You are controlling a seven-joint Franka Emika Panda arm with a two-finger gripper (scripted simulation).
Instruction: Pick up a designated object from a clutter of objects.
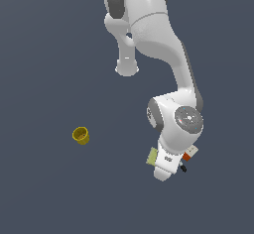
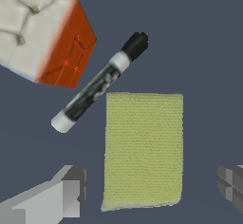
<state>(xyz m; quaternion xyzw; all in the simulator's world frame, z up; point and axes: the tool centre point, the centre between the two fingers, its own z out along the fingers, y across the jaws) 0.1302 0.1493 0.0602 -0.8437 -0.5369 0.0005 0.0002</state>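
The designated object, a flat yellow-green pad (image 2: pixel 143 149) with a finely textured face, lies on the dark floor directly below my gripper (image 2: pixel 152 188). The gripper is open, with one finger (image 2: pixel 64 194) on either side of the pad and nothing held; I cannot tell how far above the pad it is. In the exterior view only a sliver of the pad (image 1: pixel 152 156) shows beside the white hand (image 1: pixel 163 170), which hides the fingers. Of the clutter of objects, a black marker (image 2: pixel 99 83) lies close to the pad's corner, and an orange-and-white box (image 2: pixel 42 33) sits beyond it.
A yellow cup (image 1: pixel 81 135) stands alone well off toward the exterior view's left. The box (image 1: pixel 190 153) and marker (image 1: pixel 183 168) peek out on the hand's other side. The arm's base (image 1: pixel 127 68) stands farther back.
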